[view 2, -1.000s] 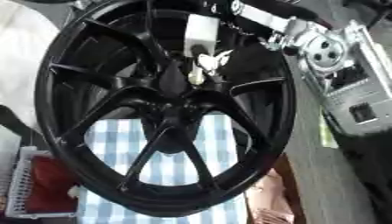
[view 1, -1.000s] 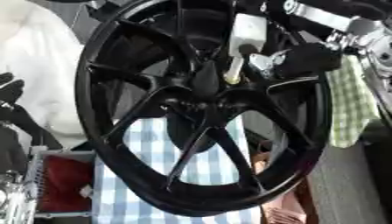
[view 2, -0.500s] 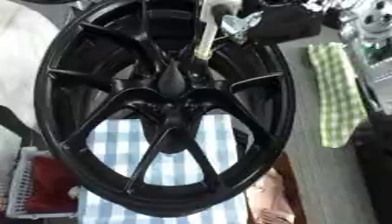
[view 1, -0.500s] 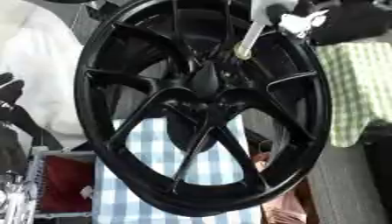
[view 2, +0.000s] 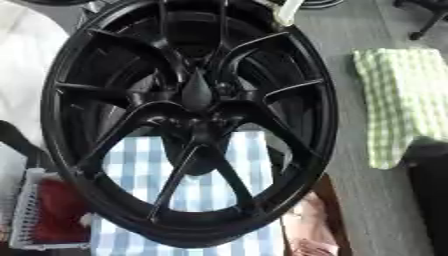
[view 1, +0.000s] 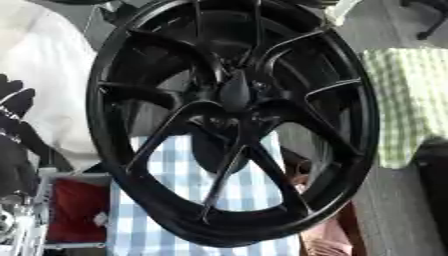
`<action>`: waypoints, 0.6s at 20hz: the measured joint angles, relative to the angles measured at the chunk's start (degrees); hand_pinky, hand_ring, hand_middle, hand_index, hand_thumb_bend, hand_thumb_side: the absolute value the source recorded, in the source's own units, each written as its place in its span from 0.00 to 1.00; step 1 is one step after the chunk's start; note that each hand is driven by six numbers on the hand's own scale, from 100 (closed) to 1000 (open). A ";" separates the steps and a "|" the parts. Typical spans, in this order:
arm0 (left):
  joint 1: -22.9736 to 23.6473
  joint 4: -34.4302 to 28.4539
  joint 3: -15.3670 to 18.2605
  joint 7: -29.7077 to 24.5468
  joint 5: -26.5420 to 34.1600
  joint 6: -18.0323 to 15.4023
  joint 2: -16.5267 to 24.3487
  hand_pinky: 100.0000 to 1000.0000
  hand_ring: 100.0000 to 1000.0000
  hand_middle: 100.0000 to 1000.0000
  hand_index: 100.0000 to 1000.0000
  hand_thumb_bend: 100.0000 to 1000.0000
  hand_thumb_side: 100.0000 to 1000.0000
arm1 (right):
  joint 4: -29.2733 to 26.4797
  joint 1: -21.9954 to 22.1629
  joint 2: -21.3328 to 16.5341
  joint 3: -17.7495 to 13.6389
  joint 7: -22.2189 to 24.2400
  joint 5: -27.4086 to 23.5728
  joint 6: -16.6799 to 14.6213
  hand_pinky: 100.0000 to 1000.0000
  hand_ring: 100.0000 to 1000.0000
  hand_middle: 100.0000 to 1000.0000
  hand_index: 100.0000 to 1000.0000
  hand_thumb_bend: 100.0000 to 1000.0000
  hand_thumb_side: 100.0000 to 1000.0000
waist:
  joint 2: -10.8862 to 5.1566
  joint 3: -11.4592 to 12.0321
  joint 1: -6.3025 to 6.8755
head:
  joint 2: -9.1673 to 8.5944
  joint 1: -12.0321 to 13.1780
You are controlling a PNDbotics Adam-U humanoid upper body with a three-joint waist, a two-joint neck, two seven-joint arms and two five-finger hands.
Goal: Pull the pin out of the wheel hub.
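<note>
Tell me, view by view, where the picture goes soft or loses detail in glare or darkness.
Left eye view: the black wheel is soft throughout, its hub a dark mass with spoke edges smeared; the white cloth at left is washed out. Right eye view: the green checked cloth is bright and its pattern blurred; a pale pin-like tip at the top edge is too soft to identify.

Black wheel hub [view 1: 234, 120] upright; blue checked cloth [view 1: 184, 185] behind; left hand [view 1: 16, 100] at left edge

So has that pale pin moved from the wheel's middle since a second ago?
Yes. The pin has gone up and away from the hub, past the black wheel rim's top edge, where only its pale end shows.
</note>
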 measured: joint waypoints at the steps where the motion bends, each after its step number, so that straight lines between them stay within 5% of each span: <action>1: 0.00 0.00 0.12 0.11 -0.09 -0.09 0.01 0.85 0.69 0.63 0.74 0.02 0.74 | -0.01 1.76 -1.18 -1.16 -1.39 -0.57 -0.11 0.53 0.43 0.20 0.49 0.00 0.32 | -0.01 -0.10 0.16 | -0.02 0.23; 6: -0.02 0.00 0.65 0.84 -0.56 -0.64 0.04 0.85 0.69 0.63 0.74 0.02 0.73 | -0.06 14.16 -5.61 -6.48 -10.54 -0.22 -2.16 0.54 0.44 0.21 0.49 0.00 0.28 | 0.01 -0.07 1.45 | -0.29 1.56; 12: -0.35 0.00 1.28 1.67 -1.15 -1.39 0.04 0.84 0.69 0.63 0.74 0.01 0.71 | -0.11 26.46 -4.10 -9.34 -18.44 3.93 -8.20 0.55 0.45 0.22 0.49 0.00 0.27 | 0.80 0.30 3.57 | -0.65 2.83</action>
